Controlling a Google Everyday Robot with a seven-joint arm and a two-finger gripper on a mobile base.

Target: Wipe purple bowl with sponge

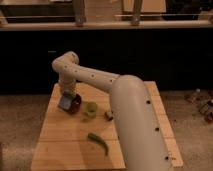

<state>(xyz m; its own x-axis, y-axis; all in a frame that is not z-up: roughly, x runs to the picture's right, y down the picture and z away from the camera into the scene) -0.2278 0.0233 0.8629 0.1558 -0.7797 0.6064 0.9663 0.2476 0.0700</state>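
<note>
— What's on the pale wooden slatted bench [60, 150]?

— The big white jointed arm [130, 110] reaches to ten o'clock. Its gripper [67, 98] hangs over the small round dark purple bowl [76, 105] there.

— And the fingers?

— Closed on the flat blue-grey sponge [64, 103], tilted against the bowl's nine-o'clock rim, apparently to scrub inside. A small light-green cup [90, 109] stands just beside the bowl at three o'clock, out of the way.

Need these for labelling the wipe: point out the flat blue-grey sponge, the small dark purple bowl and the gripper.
flat blue-grey sponge [64, 104]: camera view, middle of its face.
small dark purple bowl [77, 104]: camera view, its right side.
gripper [67, 98]: camera view, its lower end, over the bowl's left edge.
</note>
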